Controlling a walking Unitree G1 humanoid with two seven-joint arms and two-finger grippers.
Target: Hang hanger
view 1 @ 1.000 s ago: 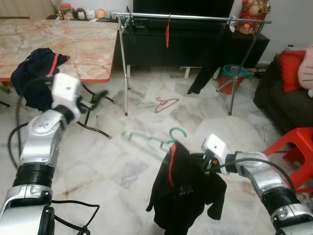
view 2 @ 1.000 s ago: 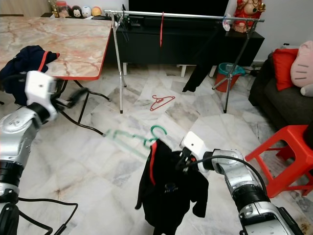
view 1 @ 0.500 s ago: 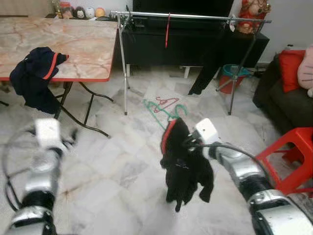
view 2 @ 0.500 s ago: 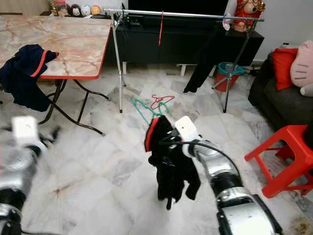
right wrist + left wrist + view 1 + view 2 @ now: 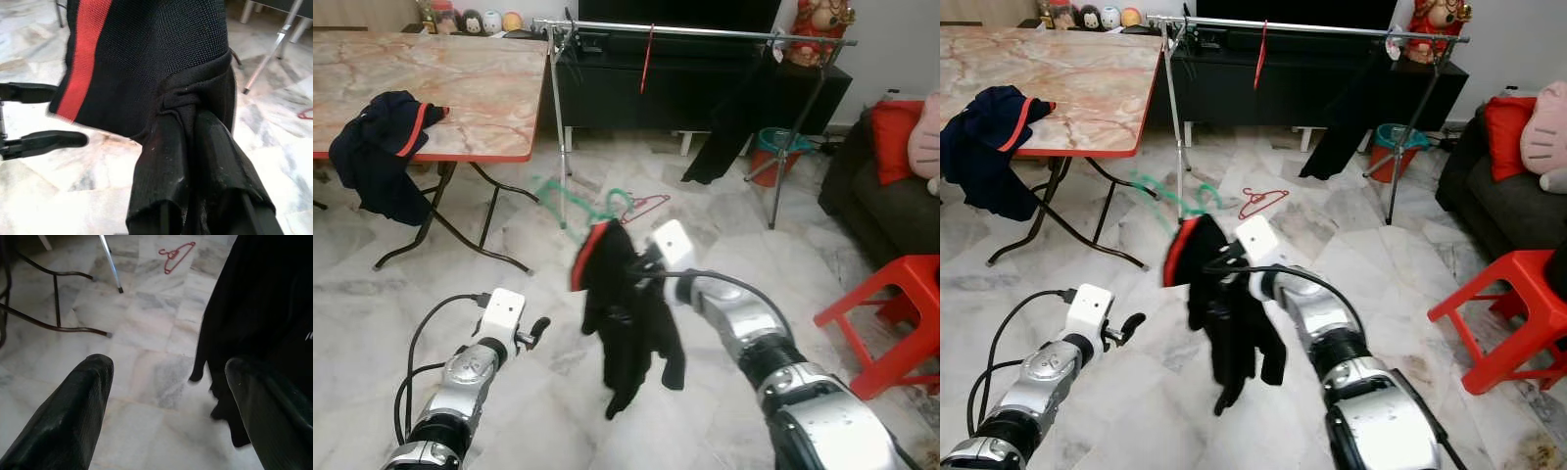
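Observation:
My right gripper (image 5: 644, 264) is shut on a black garment with a red collar (image 5: 625, 313), which hangs in mid-air over the floor. In the right wrist view the gripper (image 5: 188, 117) clamps a bunched fold of that fabric (image 5: 161, 58). A green hanger (image 5: 576, 201) sticks out of the collar as a blur. Beyond stands the metal clothes rack (image 5: 705, 35), with a red hanger (image 5: 646, 61) and a black garment (image 5: 734, 117) on its rail. My left gripper (image 5: 534, 329) is lower than my right one and open, its fingers (image 5: 73, 416) spread beside the hanging cloth.
A red hanger (image 5: 646, 205) lies on the marble floor by the rack. A marble-topped folding table (image 5: 480, 88) at left has a dark blue garment (image 5: 382, 147) draped over its edge. A red stool (image 5: 891, 313), a dark sofa (image 5: 886, 196) and a teal bin (image 5: 773, 152) stand at right.
My right arm has swung the black garment and green hanger leftward and toward the rack. My left arm has dropped.

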